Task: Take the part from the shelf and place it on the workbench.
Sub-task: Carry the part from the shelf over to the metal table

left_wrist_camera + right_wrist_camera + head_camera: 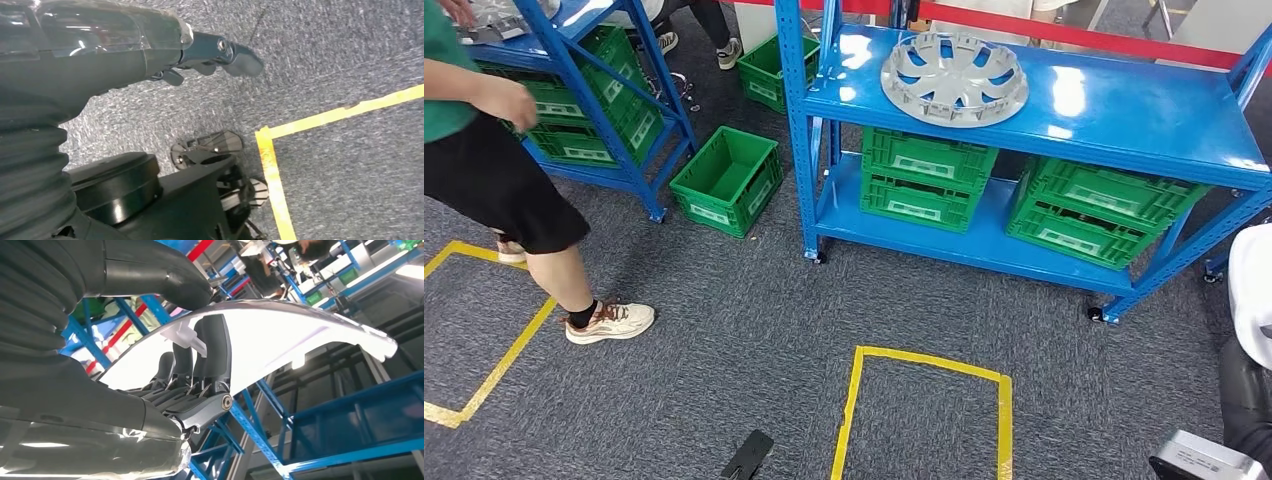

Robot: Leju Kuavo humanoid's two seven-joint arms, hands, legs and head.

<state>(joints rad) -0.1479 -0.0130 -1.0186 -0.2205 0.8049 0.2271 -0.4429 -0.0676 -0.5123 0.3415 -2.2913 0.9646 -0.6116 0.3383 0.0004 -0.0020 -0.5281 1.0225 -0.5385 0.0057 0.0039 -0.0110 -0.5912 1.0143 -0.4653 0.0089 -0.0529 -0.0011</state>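
1. Fingers (pixel 210 355) of the right hand (pixel 190 390) are wrapped over the rim of the part (pixel 300 335), a pale, silvery curved cover, with the thumb on its other face. The grip looks firm.
2. That part is in the right hand and off the shelf. In the head view it is the white curve (pixel 1252 290) at the robot's right side, apart from the blue shelf (pixel 1124 110).
3. A second grey wheel cover (pixel 954 77) lies flat on the shelf's top board, untouched.
4. The left hand (pixel 200 55) hangs over the carpet, fingers loosely extended and holding nothing.
5. Green crates (pixel 924 178) sit on the lower board. Another green crate (pixel 727 180) stands on the floor beside the shelf's leg. A yellow tape square (pixel 929 362) marks the carpet in front of the shelf.
6. A person (pixel 484 150) walks near the neighbouring rack on the left.
7. Step in hand, as I judge it: the pick is done and the carry is what remains.
8. Next move — turn and walk to the workbench with the cover held level and clear of the shelf posts. Then lower it flat before loosening the fingers. Where the workbench lies I cannot tell.
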